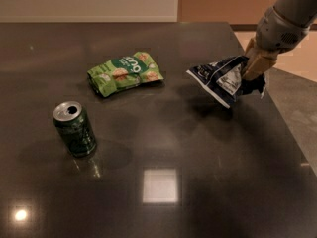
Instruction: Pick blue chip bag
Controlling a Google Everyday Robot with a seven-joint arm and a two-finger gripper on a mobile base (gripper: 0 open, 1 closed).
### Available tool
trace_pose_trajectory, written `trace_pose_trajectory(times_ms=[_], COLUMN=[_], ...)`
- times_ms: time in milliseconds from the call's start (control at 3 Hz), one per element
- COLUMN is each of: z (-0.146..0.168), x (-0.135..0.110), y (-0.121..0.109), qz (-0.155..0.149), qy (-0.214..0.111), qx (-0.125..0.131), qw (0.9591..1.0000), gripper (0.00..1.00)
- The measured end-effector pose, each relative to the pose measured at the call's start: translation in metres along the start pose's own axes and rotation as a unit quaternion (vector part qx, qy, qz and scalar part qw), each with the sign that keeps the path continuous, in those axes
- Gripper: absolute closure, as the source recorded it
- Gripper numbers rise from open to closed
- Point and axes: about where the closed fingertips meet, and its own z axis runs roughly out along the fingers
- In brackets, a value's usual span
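So, edges first: the dark table (198, 152) is cut off on the right by an edge running diagonally down toward the lower right, and grey floor (297, 108) is seen past it. The back edge is met by a pale wall (89, 1). Loads of bare room is left across the front and middle of the tabletop. Only a square patch of reflected light (159, 185) and a small bright spot near the lower left corner are found there.

The gripper (250, 71) is positioned over the right side of the table, close to that diagonal edge, at the end of a grey arm (285, 19) coming in from the upper right. Its tan fingers (258, 61) are closed tight onto the right end of the blue chip bag (223, 78), so hardly any gap is left between them. The bag is held tilted and looks to be raised off the surface, with a dark smudge of reflection seen underneath.

The bag is crinkly navy foil with a white printed panel, bunched up where it's pinched. A green snack bag (125, 72), puffy and glossy, is laid flat well to the left. A green can (75, 129) is stood upright further left and nearer the front, top opened, well apart from both. The tabletop itself is polished and mirror-like.
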Motion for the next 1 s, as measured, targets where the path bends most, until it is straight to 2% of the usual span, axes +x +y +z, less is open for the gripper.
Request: trace_pose_trajectory(times_ms=[333,667,1000], z=[-0.028,-0.056,-0.08], x=[-0.03,-0.062,-0.09], y=[-0.008,-0.021,-0.025], qz=[-0.025,-0.055,-0.084], qy=[-0.041,-0.082,-0.114], qx=[0.017,0.044,0.065], qw=[0.9987,0.9941,0.9878], gripper=[1.0,1.0,1.0])
